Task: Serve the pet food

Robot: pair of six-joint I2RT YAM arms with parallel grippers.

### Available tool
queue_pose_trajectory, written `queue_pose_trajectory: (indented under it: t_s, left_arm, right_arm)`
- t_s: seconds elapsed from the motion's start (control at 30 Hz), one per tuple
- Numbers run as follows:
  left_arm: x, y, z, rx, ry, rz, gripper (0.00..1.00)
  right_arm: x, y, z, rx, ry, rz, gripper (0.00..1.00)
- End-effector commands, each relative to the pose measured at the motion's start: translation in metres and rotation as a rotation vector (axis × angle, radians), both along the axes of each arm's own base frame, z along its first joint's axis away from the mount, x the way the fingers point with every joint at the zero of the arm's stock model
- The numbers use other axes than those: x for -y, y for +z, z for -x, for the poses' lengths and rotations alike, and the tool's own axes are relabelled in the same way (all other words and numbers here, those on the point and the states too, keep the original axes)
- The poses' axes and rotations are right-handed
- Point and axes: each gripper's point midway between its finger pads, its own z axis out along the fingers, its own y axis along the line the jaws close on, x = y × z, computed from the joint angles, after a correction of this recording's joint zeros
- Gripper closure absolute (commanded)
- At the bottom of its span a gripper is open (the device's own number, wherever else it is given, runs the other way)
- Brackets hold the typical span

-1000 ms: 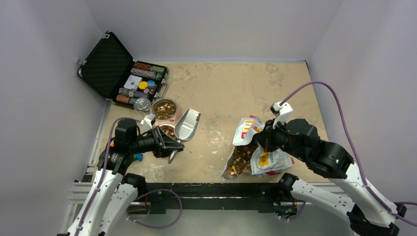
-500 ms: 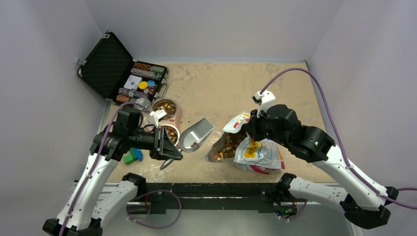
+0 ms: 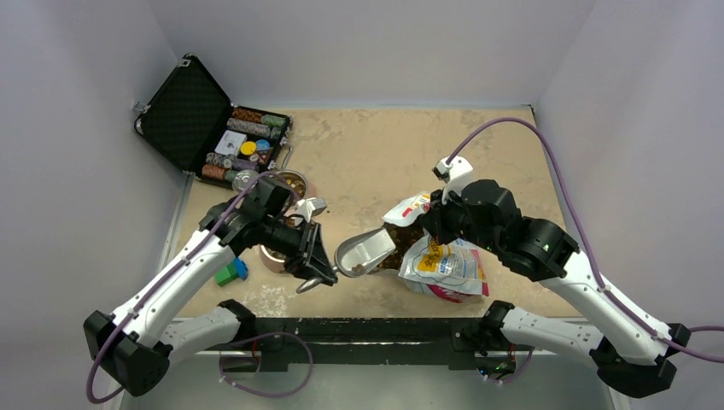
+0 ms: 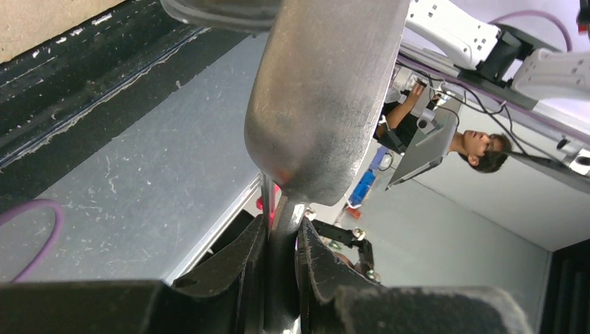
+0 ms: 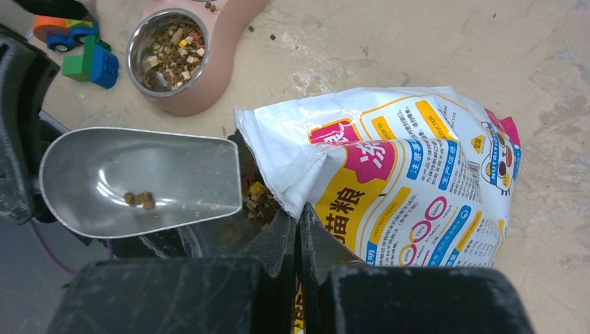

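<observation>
My left gripper [image 3: 314, 269] is shut on the handle of a metal scoop [image 3: 365, 250], seen from beneath in the left wrist view [image 4: 320, 97]. The scoop's open end sits at the mouth of the glossy white bag [image 3: 444, 265]. Its bowl [image 5: 139, 181] holds a few kibble pieces [image 5: 139, 199]. My right gripper [image 3: 434, 229] is shut on the bag's edge [image 5: 389, 174] and holds the mouth open. Kibble [image 5: 259, 198] shows inside the mouth. A pink double bowl stand [image 5: 209, 49] has a steel bowl with kibble [image 5: 167, 50].
An open black case [image 3: 213, 128] with coloured chips stands at the back left. Green and blue toy blocks [image 3: 230, 272] lie left of the bowl stand, near the front edge. Loose kibble crumbs [image 5: 261, 33] dot the tan table.
My left arm has carried the scoop rightward until its open end meets the bag's mouth. My right gripper has barely moved; the bag's mouth now faces the scoop.
</observation>
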Motion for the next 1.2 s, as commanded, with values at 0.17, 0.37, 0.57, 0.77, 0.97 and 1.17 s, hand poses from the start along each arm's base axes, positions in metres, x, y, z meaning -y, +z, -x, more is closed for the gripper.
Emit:
queue_pose_trajectory:
  t_s: [0.17, 0.37, 0.57, 0.77, 0.97, 1.17]
  left_arm:
    - [0.045, -0.013, -0.020, -0.143, -0.045, -0.138, 1.00]
    - [0.062, -0.045, -0.039, -0.424, 0.097, -0.372, 1.00]
    - [0.101, -0.051, -0.057, -0.504, 0.200, -0.581, 1.00]
    - [0.164, -0.102, -0.080, -0.507, 0.165, -0.629, 1.00]
    - [0.177, -0.097, -0.095, -0.279, 0.054, -0.394, 1.00]
    - [0.178, -0.029, -0.091, -0.182, -0.117, 0.180, 1.00]
  right_arm:
    - [-0.032, 0.069, 0.000, 0.194, 0.133, -0.240, 1.00]
    - [-0.031, 0.068, -0.007, 0.211, 0.119, -0.209, 1.00]
    - [-0.029, 0.074, -0.010, 0.219, 0.103, -0.198, 1.00]
    - [-0.025, 0.067, -0.012, 0.207, 0.063, -0.215, 1.00]
    - [-0.001, 0.055, -0.005, 0.197, -0.002, -0.187, 1.00]
    - [0.024, 0.044, -0.008, 0.204, -0.100, -0.157, 1.00]
